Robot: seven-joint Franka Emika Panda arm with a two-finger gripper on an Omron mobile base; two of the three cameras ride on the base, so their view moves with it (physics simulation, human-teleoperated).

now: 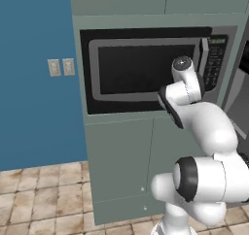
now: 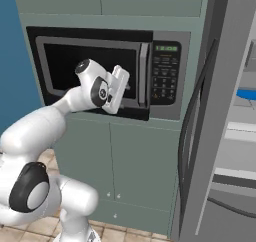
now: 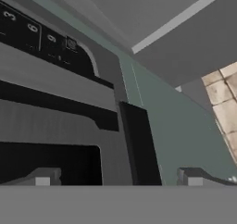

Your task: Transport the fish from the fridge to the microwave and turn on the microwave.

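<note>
Left base view, microwave [image 1: 146, 69]: built into a grey-green cabinet column [image 1: 121, 166] at upper centre of the frame, door slightly ajar, dark window facing out, keypad at its right end.
Left base view, arm: rises from the lower right; the white wrist sits in front of the door's right half.
Left base view, wall: blue, at the left, with two pale outlet plates [image 1: 61, 67]; tiled floor [image 1: 39, 200] at lower left.
Right base view, microwave [image 2: 100, 71]: upper centre, door slightly ajar; the black keypad [image 2: 165, 78] with a green display above it lies right of the door's vertical handle [image 2: 144, 75].
Right base view, pincer [image 2: 118, 93]: centre of the frame, just in front of the door's lower right part, left of the handle; contact cannot be told.
Right base view, fridge [image 2: 220, 136]: fills the right side, its thick grey door [image 2: 210, 111] swung open; pale shelves inside at the far right.
Right base view, fish [image 2: 246, 93]: a bright blue patch on a fridge shelf at the right edge.
Hand view, pincer [image 3: 118, 179]: two fingertips at the bottom stand wide apart with nothing between them.
Hand view, microwave [image 3: 55, 107]: keypad digits at upper left, door's dark bottom edge running down the centre, window at lower left.
</note>
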